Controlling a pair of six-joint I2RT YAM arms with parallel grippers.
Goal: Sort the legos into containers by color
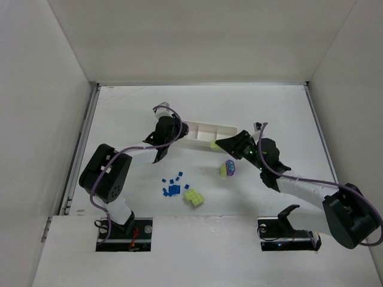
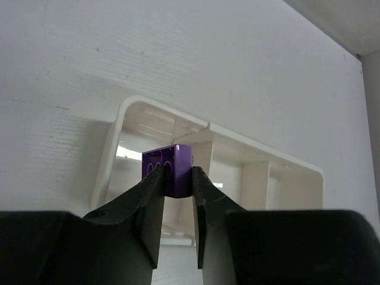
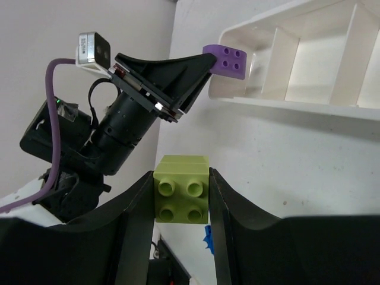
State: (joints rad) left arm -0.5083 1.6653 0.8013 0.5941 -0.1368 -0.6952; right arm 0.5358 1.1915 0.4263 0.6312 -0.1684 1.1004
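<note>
The purple brick (image 2: 168, 169) hangs just above the tray's (image 2: 113, 148) end, pinched in the left jaws. Centre it over the end compartment and lower it inside the rim before releasing. The right jaws grip a yellow-green brick (image 3: 181, 196) nearby; keep it clear.

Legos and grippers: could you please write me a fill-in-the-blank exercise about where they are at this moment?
1. The left gripper is shut on a ____ lego.
2. The yellow-green lego is held by the ____ gripper.
3. The blue legos lie on the ____, outside the tray.
Missing words: purple; right; table.
</note>
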